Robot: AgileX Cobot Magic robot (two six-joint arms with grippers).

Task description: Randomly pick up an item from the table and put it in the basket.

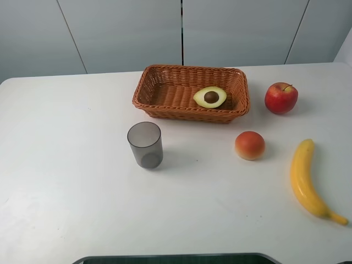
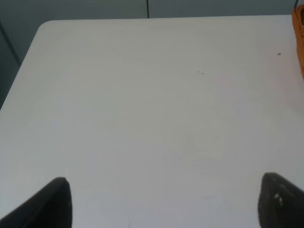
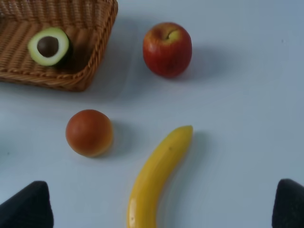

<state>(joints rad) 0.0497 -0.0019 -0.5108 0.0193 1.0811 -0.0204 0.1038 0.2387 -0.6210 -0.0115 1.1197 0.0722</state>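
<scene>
One basket (image 1: 165, 93), one halved avocado (image 1: 210, 97), one red apple (image 1: 281, 98), one round orange-red fruit (image 1: 249, 145), one banana (image 1: 305, 179) and one grey translucent cup (image 1: 146, 144) sit on the white table (image 1: 66, 181). The avocado lies inside the basket, cut face up with the brown pit showing, toward the end of the basket nearest the apple. The cup stands upright on the table in front of the basket, apart from it; the orange-red fruit lies between the basket and the banana, touching neither. The high view shows every object but neither arm. The right wrist view repeats the avocado, the basket's corner, the apple, the orange-red fruit and the banana, but not the cup, and adds the right gripper (image 3: 164, 206), its two dark fingertips (image 3: 28, 206) spread wide at the picture's corners with nothing between them. The left wrist view shows mostly bare tabletop, a sliver of the basket's orange weave (image 2: 299, 38) at one edge, and the left gripper (image 2: 164, 202), its fingers equally wide apart and holding nothing. No label, brand or writing is readable on anything.
</scene>
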